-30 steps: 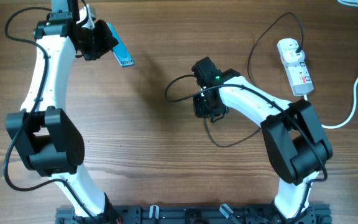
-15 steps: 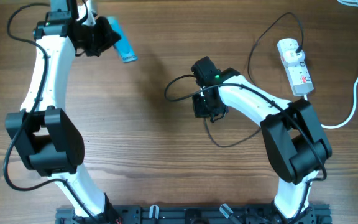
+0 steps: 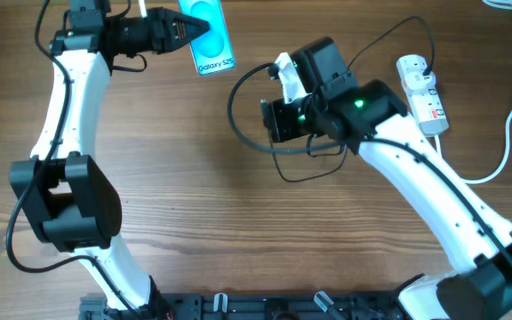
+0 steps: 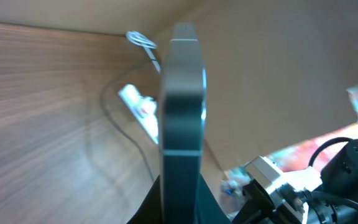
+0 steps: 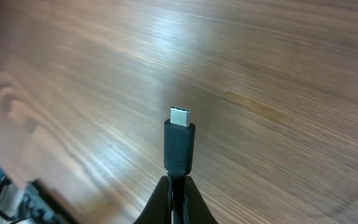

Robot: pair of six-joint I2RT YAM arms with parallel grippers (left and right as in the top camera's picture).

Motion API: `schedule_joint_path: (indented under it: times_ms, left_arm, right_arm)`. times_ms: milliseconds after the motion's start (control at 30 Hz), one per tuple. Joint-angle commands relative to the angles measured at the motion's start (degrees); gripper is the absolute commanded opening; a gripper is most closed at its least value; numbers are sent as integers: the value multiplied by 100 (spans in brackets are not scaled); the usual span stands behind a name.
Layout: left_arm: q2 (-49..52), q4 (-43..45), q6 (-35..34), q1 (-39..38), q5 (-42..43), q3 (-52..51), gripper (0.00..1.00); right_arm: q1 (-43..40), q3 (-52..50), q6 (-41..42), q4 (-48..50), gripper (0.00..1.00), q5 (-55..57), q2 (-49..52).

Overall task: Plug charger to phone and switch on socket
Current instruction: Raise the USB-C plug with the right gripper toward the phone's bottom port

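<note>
- Phone (image 3: 208,36) is held up at the far edge of the desk (image 3: 194,204). Its screen faces the overhead camera, and its long axis runs far to near, with the "Galaxy S25" end nearer the robot's base.
- Left pincer (image 3: 183,31) is clamped tight on the phone's left long side. The left arm reaches up the left side, and its wrist is bent to the right.
- A second ago the phone hung lower and further left, tilted almost edge-on. It has since swung right and turned flat.
- Charger (image 5: 179,142) has its connector gripped in the fully closed right pincer (image 5: 176,196), metal tip pointing away from the fingers. Its cable loops below the pincer, then runs to the socket.
- The right arm was folded a second ago, with its pincer lower in the overhead view. Now it stretches diagonally, with the pincer aimed left toward the phone but still apart from it.
- Socket (image 3: 423,93) lies at the right, its long axis far to near and slightly tilted.
</note>
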Motion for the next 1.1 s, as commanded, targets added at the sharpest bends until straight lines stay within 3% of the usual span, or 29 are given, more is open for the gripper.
schedule_joint_path:
  times_ms: [0, 200, 1067]
  left_arm:
    - [-24, 44, 87, -247, 758, 70, 4]
    - [-24, 85, 87, -575, 540, 70, 4]
    - [-24, 61, -238, -822, 378, 70, 4]
  right_arm:
    - [380, 59, 39, 245, 4, 199, -68]
    - [953, 61, 667, 293, 4, 1751, -59]
    - [951, 70, 704, 772, 4, 2406, -164]
